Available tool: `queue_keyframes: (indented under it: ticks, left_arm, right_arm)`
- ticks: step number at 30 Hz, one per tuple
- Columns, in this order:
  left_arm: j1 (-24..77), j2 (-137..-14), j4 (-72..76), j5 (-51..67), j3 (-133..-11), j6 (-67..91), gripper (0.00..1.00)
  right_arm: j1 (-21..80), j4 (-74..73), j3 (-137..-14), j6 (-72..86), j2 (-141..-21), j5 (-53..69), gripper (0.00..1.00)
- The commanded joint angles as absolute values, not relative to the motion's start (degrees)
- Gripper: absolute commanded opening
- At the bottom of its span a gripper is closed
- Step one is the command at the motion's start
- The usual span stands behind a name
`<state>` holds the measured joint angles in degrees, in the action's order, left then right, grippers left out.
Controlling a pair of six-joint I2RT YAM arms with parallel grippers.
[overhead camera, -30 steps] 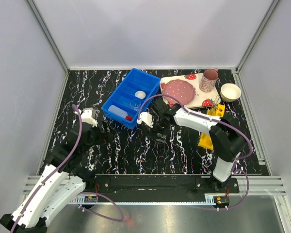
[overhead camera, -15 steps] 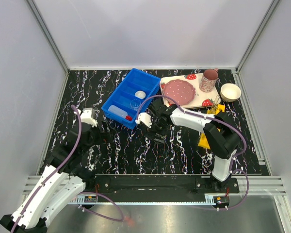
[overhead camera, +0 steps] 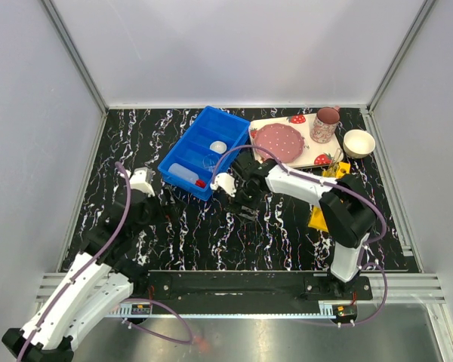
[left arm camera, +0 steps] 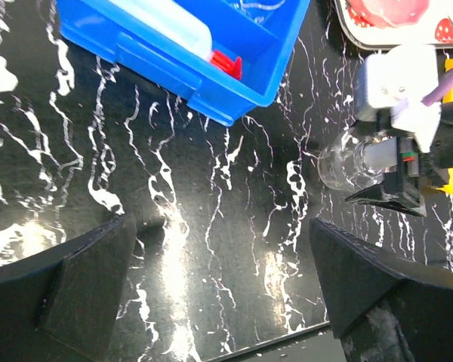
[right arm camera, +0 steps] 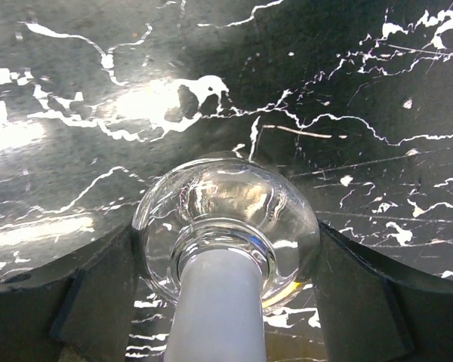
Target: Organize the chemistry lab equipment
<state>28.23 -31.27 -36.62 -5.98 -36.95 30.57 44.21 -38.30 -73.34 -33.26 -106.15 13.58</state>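
Observation:
A small clear glass flask (right arm camera: 225, 226) with a frosted neck lies on the black marble table, between the fingers of my right gripper (right arm camera: 225, 260). Both fingers press its round body, so the gripper is shut on it. The left wrist view shows the same flask (left arm camera: 340, 160) beside the right gripper's dark fingers (left arm camera: 392, 197). From the top view, that gripper (overhead camera: 245, 204) is just right of the blue bin (overhead camera: 187, 136). The bin holds the squeeze bottle (overhead camera: 183, 173) with its red nozzle, a beaker (overhead camera: 210, 161) and a tiny white dish (overhead camera: 217, 147). My left gripper (left arm camera: 223, 256) hangs open over bare table.
A strawberry-print tray (overhead camera: 306, 130) with a pink plate (overhead camera: 278, 139) and a pink mug (overhead camera: 326, 124) stands at the back right. A cream bowl (overhead camera: 359, 143) sits right of it. The yellow rack (overhead camera: 321, 219) lies partly under my right arm.
The right gripper's fingers have narrowed onto the glass flask. The left arm has shifted slightly to the right.

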Motion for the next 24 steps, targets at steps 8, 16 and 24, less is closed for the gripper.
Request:
queue_keyframes:
  ticks: [8, 16, 24]
  left_arm:
    - [27.86, -36.12, -27.25, 0.88, -32.96, 38.67, 0.99]
    - [27.69, -35.42, -29.79, -1.58, -34.28, 37.88, 0.99]
    - [27.51, -34.10, -33.22, -4.30, -34.80, 37.09, 0.99]
  right_arm:
    - [38.07, -47.72, -90.07, -32.17, -99.40, 22.14, 0.36]
    - [30.68, -48.69, -114.67, -27.08, -112.03, 22.32, 0.38]
    - [28.92, -48.25, -142.88, -22.59, -131.81, 19.08, 0.38]
